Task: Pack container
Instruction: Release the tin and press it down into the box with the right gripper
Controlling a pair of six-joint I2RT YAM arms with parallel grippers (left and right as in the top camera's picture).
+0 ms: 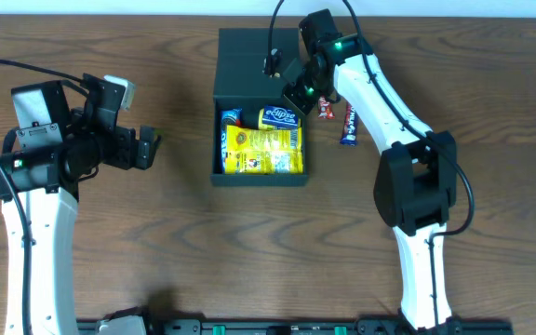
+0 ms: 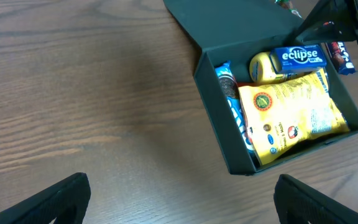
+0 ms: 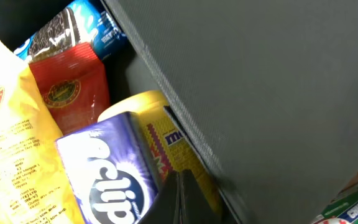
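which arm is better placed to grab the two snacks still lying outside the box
Right. The right tool sits at the container's far right corner, beside the two loose packets on the table. The left tool is open but far off on the other side.

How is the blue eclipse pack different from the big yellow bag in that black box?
The eclipse pack is small and blue; the yellow bag is much larger. The eclipse pack sits at the lid end of the container; the yellow bag spreads across the middle. Both lie inside the container.
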